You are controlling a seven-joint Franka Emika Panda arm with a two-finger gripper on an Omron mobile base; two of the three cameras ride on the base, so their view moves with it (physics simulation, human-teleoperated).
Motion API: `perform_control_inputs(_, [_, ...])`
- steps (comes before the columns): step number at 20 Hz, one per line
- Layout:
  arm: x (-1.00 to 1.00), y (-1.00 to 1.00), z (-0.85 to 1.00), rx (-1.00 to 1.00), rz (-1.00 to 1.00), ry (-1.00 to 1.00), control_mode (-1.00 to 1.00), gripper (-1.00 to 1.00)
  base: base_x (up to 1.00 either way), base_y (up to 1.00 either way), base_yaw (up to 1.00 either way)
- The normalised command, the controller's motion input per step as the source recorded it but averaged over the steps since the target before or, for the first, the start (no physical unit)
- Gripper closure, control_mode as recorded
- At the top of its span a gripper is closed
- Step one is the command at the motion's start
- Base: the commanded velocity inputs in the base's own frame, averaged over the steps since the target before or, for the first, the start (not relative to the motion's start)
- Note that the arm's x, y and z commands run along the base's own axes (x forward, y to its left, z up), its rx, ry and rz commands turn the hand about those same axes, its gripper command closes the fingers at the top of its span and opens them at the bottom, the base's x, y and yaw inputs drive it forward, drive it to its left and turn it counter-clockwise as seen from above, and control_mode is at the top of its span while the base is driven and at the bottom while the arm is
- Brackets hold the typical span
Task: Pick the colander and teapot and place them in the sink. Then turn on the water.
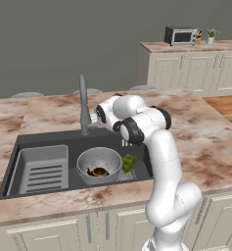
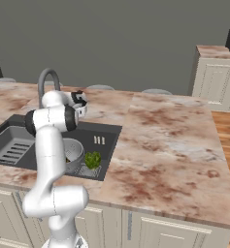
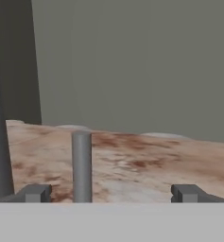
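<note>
Marble counter [image 1: 205, 132] (pinkish), grey wall [image 1: 63, 44].

Grey ribbed tray [image 1: 41, 170]: lies below the claw [image 3: 112, 194] and to its left, in the left base view. Green leafy bunch [image 1: 128, 163]: below the claw, to its right. Pinkish marble table [image 1: 200, 137]: spreads under and beyond the claw. Microwave [image 1: 181, 35] and small potted plant [image 1: 212, 34]: far behind the claw to the right, on a cream cabinet [image 1: 186, 68]. Wood floor [image 1: 229, 105]: beside that cabinet.
</note>
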Motion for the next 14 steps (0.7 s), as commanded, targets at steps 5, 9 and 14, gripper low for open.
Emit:
perform_control_inputs(5, [0.04,0.25,-0.04,0.00,-0.03,0.00,-1.00,-1.00,0.00,0.00,0.00])
perform_control_inputs(9, [0.04,0.23,-0.04,0.00,-0.04,0.00,-1.00,-1.00,0.00,0.00,0.00])
perform_control_inputs(14, [0.01,0.15,0.00,0.00,-0.04,0.00,-1.00,-1.00,0.00,0.00,0.00])
